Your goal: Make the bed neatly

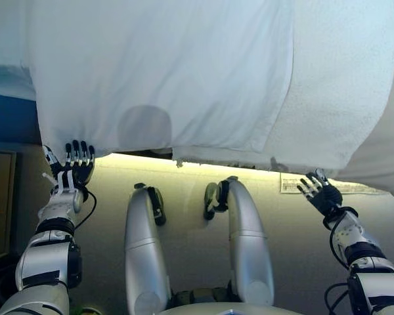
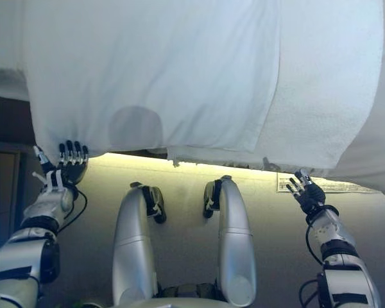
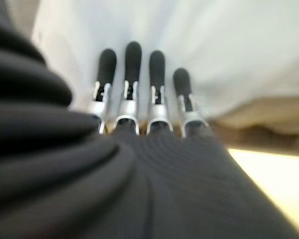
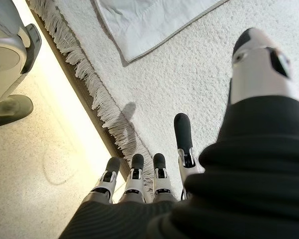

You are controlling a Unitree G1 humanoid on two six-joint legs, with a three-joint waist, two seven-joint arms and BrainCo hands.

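Note:
A smooth white sheet (image 1: 164, 72) hangs over the near side of the bed, on top of a textured white blanket (image 1: 335, 85) with a fringed lower edge (image 4: 89, 94). My left hand (image 1: 74, 167) is open, fingers straight, just below the sheet's lower left corner; its wrist view shows the fingertips (image 3: 132, 57) against the white cloth. My right hand (image 1: 320, 191) is open, fingers spread, just below the blanket's fringed hem at the right. Its wrist view shows the fingertips (image 4: 182, 127) at the blanket and holding nothing.
A lit strip (image 1: 203, 167) glows under the bed's edge above the beige floor (image 1: 184, 216). A dark blue panel (image 1: 10, 118) and a brown cabinet (image 1: 0, 203) stand at the left. A paper sheet (image 1: 295, 185) lies on the floor at the right.

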